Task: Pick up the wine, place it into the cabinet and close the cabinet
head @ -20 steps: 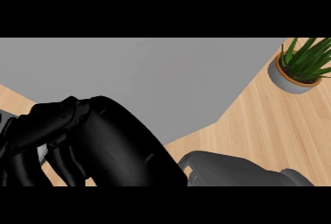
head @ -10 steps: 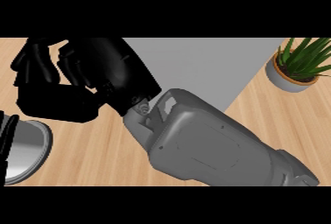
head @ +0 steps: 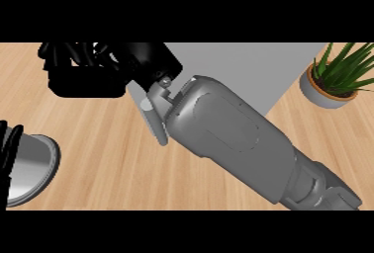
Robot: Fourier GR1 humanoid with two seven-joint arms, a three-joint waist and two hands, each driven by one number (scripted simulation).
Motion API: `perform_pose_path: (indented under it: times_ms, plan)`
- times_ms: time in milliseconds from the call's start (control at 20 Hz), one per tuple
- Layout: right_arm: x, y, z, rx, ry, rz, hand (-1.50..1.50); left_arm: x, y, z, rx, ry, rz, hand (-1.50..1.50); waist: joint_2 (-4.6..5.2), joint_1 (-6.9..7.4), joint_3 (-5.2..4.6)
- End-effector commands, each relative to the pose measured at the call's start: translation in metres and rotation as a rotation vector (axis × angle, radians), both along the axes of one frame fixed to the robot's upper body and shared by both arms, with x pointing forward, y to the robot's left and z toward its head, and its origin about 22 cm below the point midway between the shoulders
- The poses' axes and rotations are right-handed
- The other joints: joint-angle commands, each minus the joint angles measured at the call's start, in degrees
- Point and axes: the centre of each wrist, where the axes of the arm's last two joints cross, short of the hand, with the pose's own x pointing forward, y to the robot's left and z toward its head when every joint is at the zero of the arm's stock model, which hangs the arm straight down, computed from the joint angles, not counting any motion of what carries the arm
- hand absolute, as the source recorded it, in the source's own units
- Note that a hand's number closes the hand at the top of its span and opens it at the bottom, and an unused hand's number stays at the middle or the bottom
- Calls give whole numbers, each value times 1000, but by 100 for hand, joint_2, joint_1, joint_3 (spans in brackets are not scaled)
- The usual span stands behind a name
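At the far left edge, only a black sliver of the left robot hand [head: 6,143], set partly over a shiny metal dish [head: 33,168] lying on the wooden tabletop [head: 110,148]. Cannot tell how far open it is or whether it has hold of anything; too little showing. Probably kept low and out at the side to leave the middle free for the other arm.

Further right and higher up, the right robot hand [head: 102,64], bunched into one dark mass near the top of the view, very close under the camera. Cannot tell how far closed, nor whether wrapped round anything: black on black, no outline to separate. No sign of the wine anywhere; either hidden inside that dark mass or out of view, and impossible to say which.

Behind the wrist, the grey forearm [head: 226,133], running diagonally down to the lower right corner and blocking much of the tabletop. Reaching across the body like this, presumably either carrying towards the cabinet or going for its door; cabinet itself not identifiable here.

Past the arm, a flat grey panel [head: 241,64] meeting the wood along a slanted edge; purpose unclear. At the far right, a potted plant [head: 336,81], well apart from both hands and clear of the reach.
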Motion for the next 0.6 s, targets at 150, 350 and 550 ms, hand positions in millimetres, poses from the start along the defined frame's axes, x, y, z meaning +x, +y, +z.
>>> perform_pose_path:
  times_ms: [150, 350, 550]
  plan:
    - [52, -52, -26, -30, 14, -185, 150, 3, -1, 4, -3, 4, 11, -150, 173, -129, 106]
    - [64, -57, -27, -65, -23, -215, 150, 1, -5, 14, 15, -17, -14, -150, 189, -43, 103]
    - [67, -57, -29, -81, -27, -182, 150, 1, -4, 6, -2, 16, -7, -150, 189, -119, 101]
